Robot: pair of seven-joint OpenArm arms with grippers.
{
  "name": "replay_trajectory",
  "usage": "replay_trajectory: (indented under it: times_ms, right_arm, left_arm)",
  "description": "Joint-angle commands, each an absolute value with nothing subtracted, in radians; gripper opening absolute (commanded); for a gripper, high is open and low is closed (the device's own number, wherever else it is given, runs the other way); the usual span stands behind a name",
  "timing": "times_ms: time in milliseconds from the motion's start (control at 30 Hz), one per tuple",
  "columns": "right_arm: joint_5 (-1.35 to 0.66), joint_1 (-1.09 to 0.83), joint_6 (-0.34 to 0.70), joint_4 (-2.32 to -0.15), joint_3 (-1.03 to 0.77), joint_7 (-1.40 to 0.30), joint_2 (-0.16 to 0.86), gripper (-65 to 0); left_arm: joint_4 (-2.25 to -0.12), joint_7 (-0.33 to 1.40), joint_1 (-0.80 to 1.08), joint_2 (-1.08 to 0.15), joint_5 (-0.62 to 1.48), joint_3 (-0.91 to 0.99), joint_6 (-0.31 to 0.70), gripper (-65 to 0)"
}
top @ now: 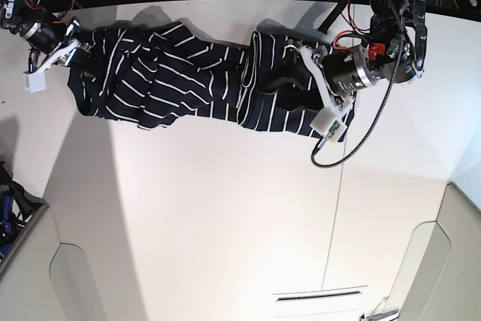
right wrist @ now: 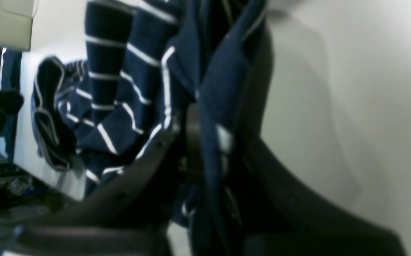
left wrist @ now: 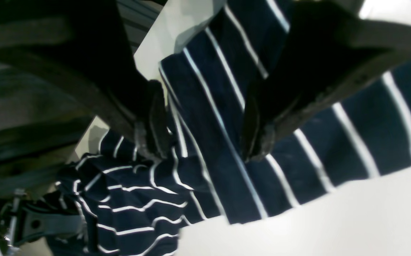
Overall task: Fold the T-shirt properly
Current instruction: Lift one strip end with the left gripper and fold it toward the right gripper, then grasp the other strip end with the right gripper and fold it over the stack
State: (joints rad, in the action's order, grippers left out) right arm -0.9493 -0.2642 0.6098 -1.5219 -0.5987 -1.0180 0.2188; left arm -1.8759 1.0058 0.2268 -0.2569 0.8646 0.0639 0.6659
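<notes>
The T-shirt (top: pixel 188 80), dark navy with thin white stripes, lies stretched and rumpled along the back of the white table (top: pixel 225 208). My right gripper (top: pixel 74 52) is at its left end. In the right wrist view this gripper (right wrist: pixel 209 149) is shut on a bunched fold of the T-shirt (right wrist: pixel 127 89). My left gripper (top: pixel 279 77) is over the shirt's right end. In the left wrist view its fingers (left wrist: pixel 153 135) stand apart, the gripper (left wrist: pixel 205 142) open, with flat striped T-shirt cloth (left wrist: pixel 351 142) just beneath and between them.
The table's back edge (top: pixel 225 4) runs close behind the shirt, with dark equipment and cables beyond it. A black cable (top: pixel 361 137) loops from the left arm back to its gripper. Pale panels stand at the lower left (top: pixel 30 261) and lower right (top: pixel 443 261).
</notes>
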Motion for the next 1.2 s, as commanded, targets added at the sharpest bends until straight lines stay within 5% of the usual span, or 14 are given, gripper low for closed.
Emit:
replay_trajectory:
  times_ms: [0,533,867,1167]
  right_arm:
    - [-0.972,-0.245,0.615,-1.541,-0.623,-0.995,0.241,-65.0]
    - [-0.995,-0.157,0.613,-1.566,-0.74,-1.018,0.419,-65.0]
    - [-1.013,-0.047,0.61,-1.839,-0.714,-1.1,0.273,-65.0]
    - [-0.973,-0.042,0.61,-1.962,-0.439,-1.1,0.141,-65.0]
  left_arm:
    - [-1.891,0.984,0.216,-0.261,0.886,0.088,0.67,-29.0]
    - [-1.889,1.006,0.233,-0.26,0.886,0.333,0.67,-29.0]
    - [-1.813,0.994,0.274,-0.261,0.847,0.207,0.67,-29.0]
    - [-1.717,0.906,0.273,-0.26,0.793,0.063,0.632,-29.0]
